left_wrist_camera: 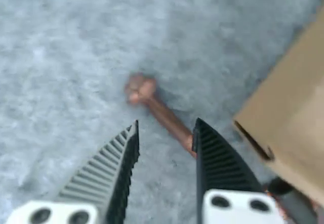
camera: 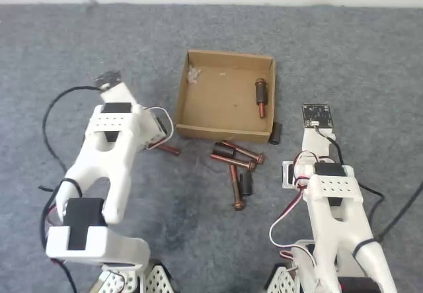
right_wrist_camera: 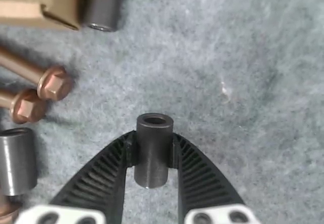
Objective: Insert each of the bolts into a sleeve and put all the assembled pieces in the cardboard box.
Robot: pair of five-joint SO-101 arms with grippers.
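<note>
My left gripper [left_wrist_camera: 164,130] is open just above the carpet, and a copper bolt [left_wrist_camera: 161,112] lies between its fingers. The bolt's head points away from the gripper. In the high view this bolt [camera: 169,149] lies left of the cardboard box [camera: 198,101]. My right gripper [right_wrist_camera: 153,142] is shut on a dark sleeve [right_wrist_camera: 153,153], held upright with its bore showing. One bolt with a sleeve on it [camera: 262,97] lies inside the box at its right side. Several loose bolts [camera: 238,155] and two sleeves [camera: 246,184] lie in front of the box.
Another dark sleeve [camera: 275,133] rests against the box's front right corner. The box corner [left_wrist_camera: 288,128] stands close beside my left gripper. Two bolt heads [right_wrist_camera: 52,83] and a sleeve [right_wrist_camera: 17,159] lie near my right gripper. Grey carpet covers the table.
</note>
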